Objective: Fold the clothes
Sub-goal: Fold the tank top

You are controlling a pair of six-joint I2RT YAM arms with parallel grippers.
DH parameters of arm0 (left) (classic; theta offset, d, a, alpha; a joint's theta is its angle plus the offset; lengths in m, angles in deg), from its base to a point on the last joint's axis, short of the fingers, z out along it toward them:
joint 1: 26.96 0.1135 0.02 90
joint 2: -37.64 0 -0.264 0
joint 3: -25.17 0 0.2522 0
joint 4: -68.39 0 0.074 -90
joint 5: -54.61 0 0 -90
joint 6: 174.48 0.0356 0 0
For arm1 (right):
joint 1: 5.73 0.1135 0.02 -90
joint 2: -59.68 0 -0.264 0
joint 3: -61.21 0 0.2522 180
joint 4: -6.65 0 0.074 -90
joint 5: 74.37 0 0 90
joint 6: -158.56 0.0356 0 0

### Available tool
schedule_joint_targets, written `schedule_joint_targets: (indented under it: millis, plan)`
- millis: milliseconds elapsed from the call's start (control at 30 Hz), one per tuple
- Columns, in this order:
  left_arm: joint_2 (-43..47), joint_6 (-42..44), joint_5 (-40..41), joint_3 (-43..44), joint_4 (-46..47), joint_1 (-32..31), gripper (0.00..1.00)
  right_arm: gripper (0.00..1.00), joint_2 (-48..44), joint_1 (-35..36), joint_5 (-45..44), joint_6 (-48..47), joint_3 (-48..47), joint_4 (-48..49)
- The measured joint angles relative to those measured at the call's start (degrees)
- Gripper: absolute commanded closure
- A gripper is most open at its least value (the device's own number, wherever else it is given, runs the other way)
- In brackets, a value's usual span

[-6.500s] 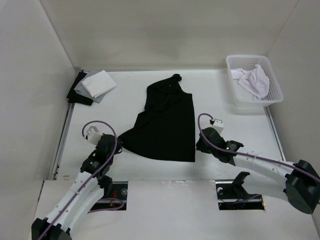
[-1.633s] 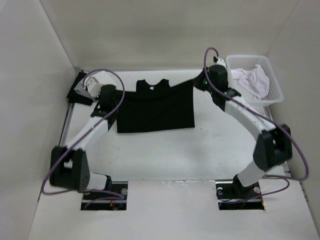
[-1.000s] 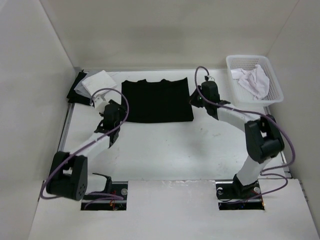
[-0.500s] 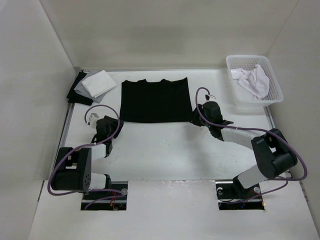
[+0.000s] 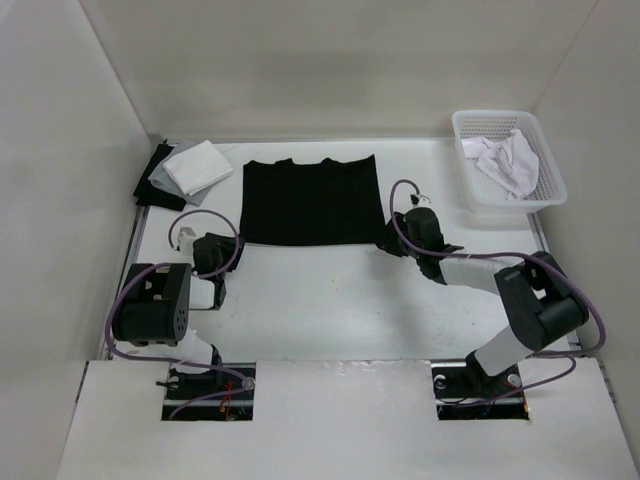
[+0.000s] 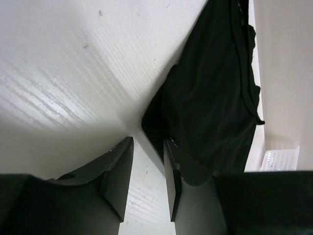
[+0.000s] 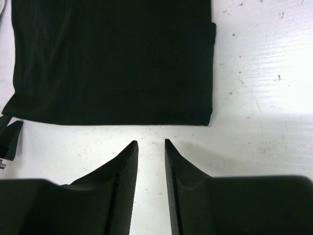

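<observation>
The black clothes (image 5: 310, 200) lie flat on the table as a folded rectangle, collar at the far edge. My left gripper (image 5: 230, 250) sits low at their near-left corner. In the left wrist view it (image 6: 148, 142) is open over bare table, and the clothes' corner (image 6: 215, 83) lies just beyond its right finger (image 6: 172, 176). My right gripper (image 5: 392, 240) is at the near-right corner. Seen from the right wrist, it (image 7: 150, 142) is open and empty, a short way back from the clothes' near edge (image 7: 112, 58).
A white basket (image 5: 547, 190) holding a white garment (image 5: 508, 160) stands at the back right. A stack of white and grey fabric squares (image 5: 195, 168) lies at the back left. Walls close in the table on three sides.
Both grippers carried the clothes' edge to the far side, making a fold, then let go. They have drawn back to the near corners. The left jaws have opened wider; the right narrowed.
</observation>
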Motion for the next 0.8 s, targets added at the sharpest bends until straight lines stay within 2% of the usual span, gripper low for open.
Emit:
schedule_joint_targets:
  millis: [200, 400, 467, 700, 800]
  plan:
    - [-2.93, -1.86, -0.13, 0.37, 4.76, 0.94, 0.62, 0.59, 1.79, -2.12, -0.07, 1.11, 0.61, 0.63]
    - [-4.92, -2.6, -0.11, 0.37, 7.78, 1.01, 0.64, 0.57, 2.08, -4.26, -0.24, 1.55, 1.38, 0.74]
    - [-6.21, -2.99, -0.24, 0.46, 9.44, 1.01, 0.68, 0.57, 2.69, -4.61, -0.2, 1.7, 1.38, 0.74]
    - [-10.34, -4.09, -0.87, 1.51, 12.33, 1.01, 0.89, 0.55, 3.76, -4.7, -0.2, 2.25, 1.38, 0.59]
    - [-10.99, -4.35, -0.92, 1.51, 12.79, 1.01, 0.94, 0.57, 5.09, -4.7, 0.0, 2.93, 1.01, 1.29]
